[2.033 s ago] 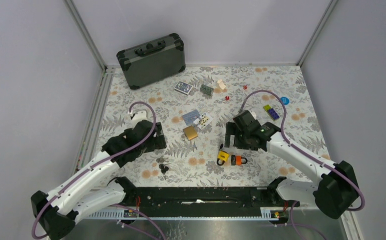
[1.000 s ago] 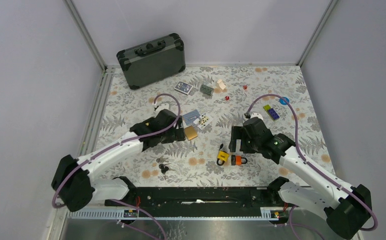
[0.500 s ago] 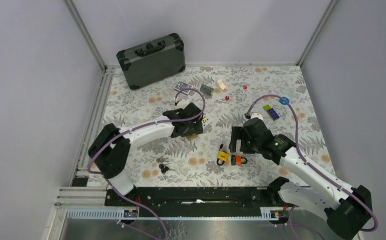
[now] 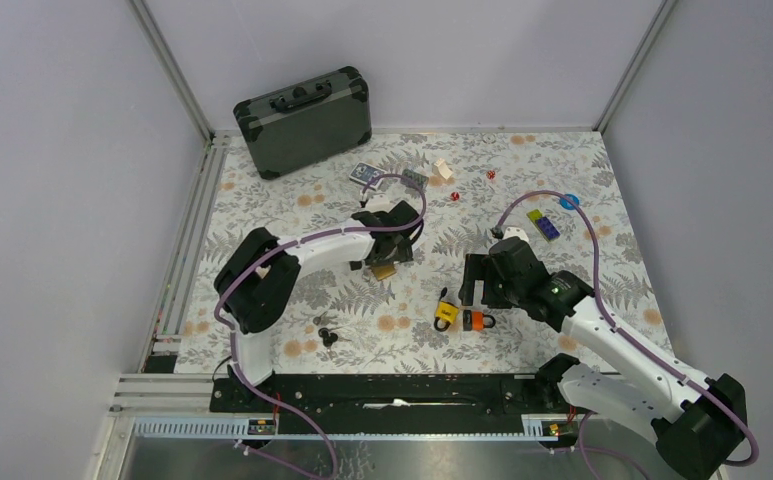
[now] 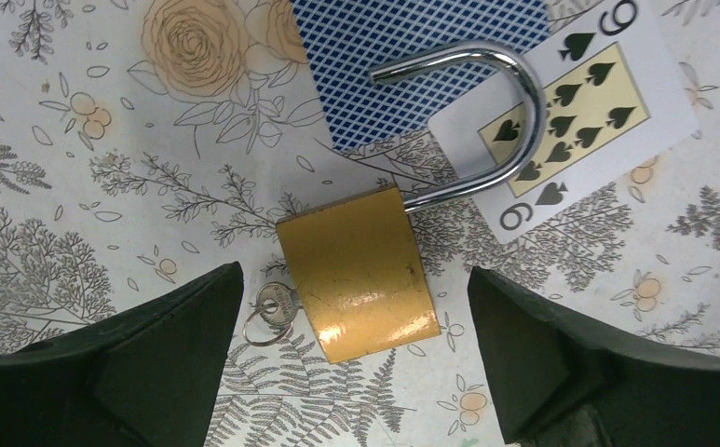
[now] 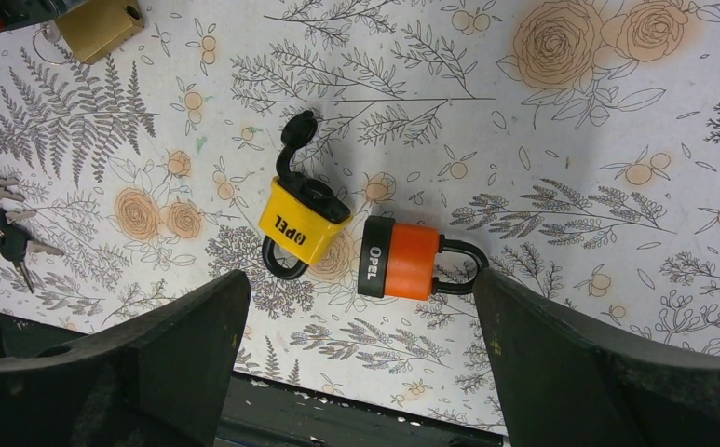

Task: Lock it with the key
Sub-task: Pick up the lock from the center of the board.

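Now, floral table (image 4: 262,200): L gripper (image 5: 354,272) hangs wide open, empty, straddling brass padlock (image 5: 356,284) lying flat. R gripper (image 6: 360,279) also agape, nothing held, above yellow lock (image 6: 302,223) & orange lock (image 6: 402,272). Shackle (image 5: 486,121) sprung open across playing cards (image 5: 607,121); key (image 5: 272,303) seated in padlock base. Risk: closing fingers skid padlock or knock key out.

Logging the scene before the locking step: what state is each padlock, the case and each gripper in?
brass padlock: shackle swung open, key at its base.
yellow padlock: shackle looks shut, keyhole cap flipped open.
orange padlock: shackle shut.
briefcase: closed.
left gripper: open, fingers either side of the brass padlock.
right gripper: open, holding nothing.
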`<state>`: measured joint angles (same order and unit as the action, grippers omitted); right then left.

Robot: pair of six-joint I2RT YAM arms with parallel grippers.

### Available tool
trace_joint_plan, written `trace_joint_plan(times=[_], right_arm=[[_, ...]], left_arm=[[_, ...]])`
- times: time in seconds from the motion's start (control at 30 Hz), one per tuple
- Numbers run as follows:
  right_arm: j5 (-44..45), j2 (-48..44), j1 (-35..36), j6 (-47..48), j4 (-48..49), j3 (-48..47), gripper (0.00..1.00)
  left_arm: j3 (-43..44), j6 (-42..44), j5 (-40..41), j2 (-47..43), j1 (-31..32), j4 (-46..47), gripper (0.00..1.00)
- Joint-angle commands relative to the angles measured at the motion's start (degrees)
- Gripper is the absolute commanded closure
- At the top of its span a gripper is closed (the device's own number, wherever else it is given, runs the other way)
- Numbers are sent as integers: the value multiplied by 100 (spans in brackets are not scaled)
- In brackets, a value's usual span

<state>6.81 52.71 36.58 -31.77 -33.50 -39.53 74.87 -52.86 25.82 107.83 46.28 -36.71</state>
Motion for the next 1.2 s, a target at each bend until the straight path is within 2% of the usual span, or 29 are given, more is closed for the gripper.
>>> trace_joint_plan(times=[0.0,0.27,0.53,1.03,1.17], right_arm=[[-6,-59,-29,-3,101,18,3],[-52,-65,-29,-11,102,41,3],[-43,-99,-32,-36,93,48,3],[-30,-162,-29,-68,94,90,3],[-7,-191,-39,-82,99,89,3]], left_arm=[[191,-182,331,113,-55,-161,1],[262,-256,279,355,-163,-188,2],[208,-320,176,410,-171,-151,7],[-94,-303,59,358,-166,96,37],[-250,-219,-46,315,-164,283,54]])
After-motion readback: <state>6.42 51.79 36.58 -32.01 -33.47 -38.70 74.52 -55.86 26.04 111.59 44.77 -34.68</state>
